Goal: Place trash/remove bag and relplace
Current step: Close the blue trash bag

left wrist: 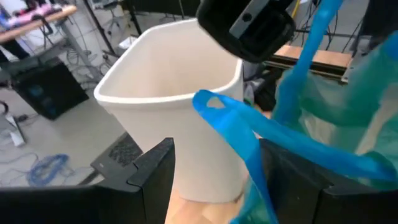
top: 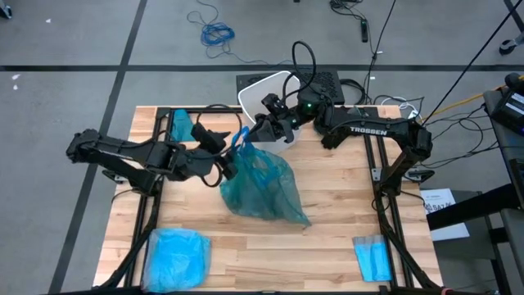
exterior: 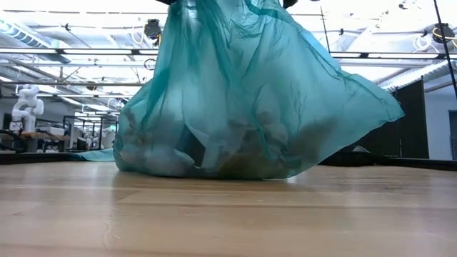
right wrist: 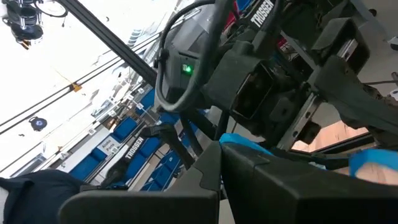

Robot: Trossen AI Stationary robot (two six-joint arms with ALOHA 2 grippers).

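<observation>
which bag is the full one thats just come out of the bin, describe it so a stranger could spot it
On the wooden table, look in the middle, just in front of the white bin. The bag bulges there, its top held up between the two arms. It is darker and greener than the pale blue bag at the table's front corner.

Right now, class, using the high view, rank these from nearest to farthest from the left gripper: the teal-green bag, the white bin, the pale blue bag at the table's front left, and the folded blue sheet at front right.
1. The bag: right at the left gripper, mid-table.
2. White bin: behind it, at the table's back edge.
3. Pale blue bag: front left corner.
4. Folded blue sheet: front right, farthest.
</observation>
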